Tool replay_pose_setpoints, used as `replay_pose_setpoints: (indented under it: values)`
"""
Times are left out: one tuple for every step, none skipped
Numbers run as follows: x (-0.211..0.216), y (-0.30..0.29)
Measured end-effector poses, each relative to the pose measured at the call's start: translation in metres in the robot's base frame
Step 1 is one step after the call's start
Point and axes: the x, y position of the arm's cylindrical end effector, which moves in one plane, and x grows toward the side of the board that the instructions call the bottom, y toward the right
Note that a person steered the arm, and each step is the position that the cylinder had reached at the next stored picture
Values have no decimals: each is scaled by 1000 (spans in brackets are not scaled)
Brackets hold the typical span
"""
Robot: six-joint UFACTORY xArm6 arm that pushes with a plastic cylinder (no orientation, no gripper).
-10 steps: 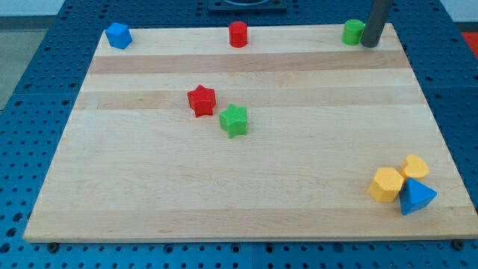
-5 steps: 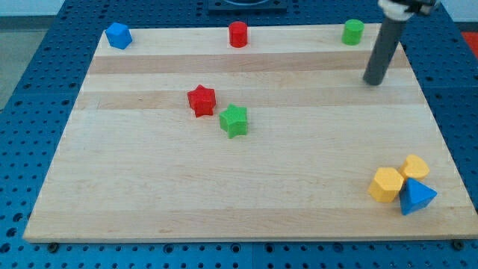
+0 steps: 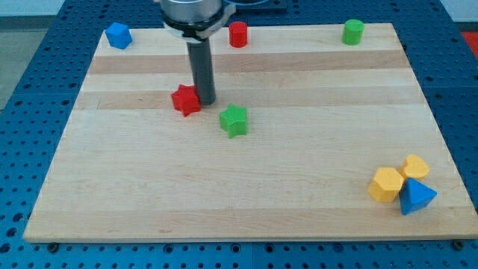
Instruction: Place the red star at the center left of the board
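Observation:
The red star (image 3: 185,99) lies on the wooden board (image 3: 239,179), left of the middle and a little toward the view's top. My tip (image 3: 206,101) stands right against the star's right side, touching it. The dark rod rises from there toward the view's top. A green star (image 3: 234,120) lies just to the lower right of my tip, apart from it.
A blue block (image 3: 118,35) sits at the top left corner. A red cylinder (image 3: 238,34) stands at the top middle, a green cylinder (image 3: 352,32) at the top right. Two yellow blocks (image 3: 386,184) (image 3: 415,167) and a blue pyramid (image 3: 416,198) cluster at the bottom right.
My tip has swept from the board's top right across to the red star's right side. The red star has shifted a little to the left. Other blocks stayed put.

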Motion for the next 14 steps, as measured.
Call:
replay_pose_setpoints:
  values:
    - [0, -39]
    - [0, -73]
    - [9, -81]
    - [38, -70]
    - [59, -72]
    - [59, -92]
    - [59, -112]
    - [49, -118]
    - [43, -124]
    - [43, -125]
    - [43, -138]
    - [43, -148]
    - [43, -148]
    - [43, -147]
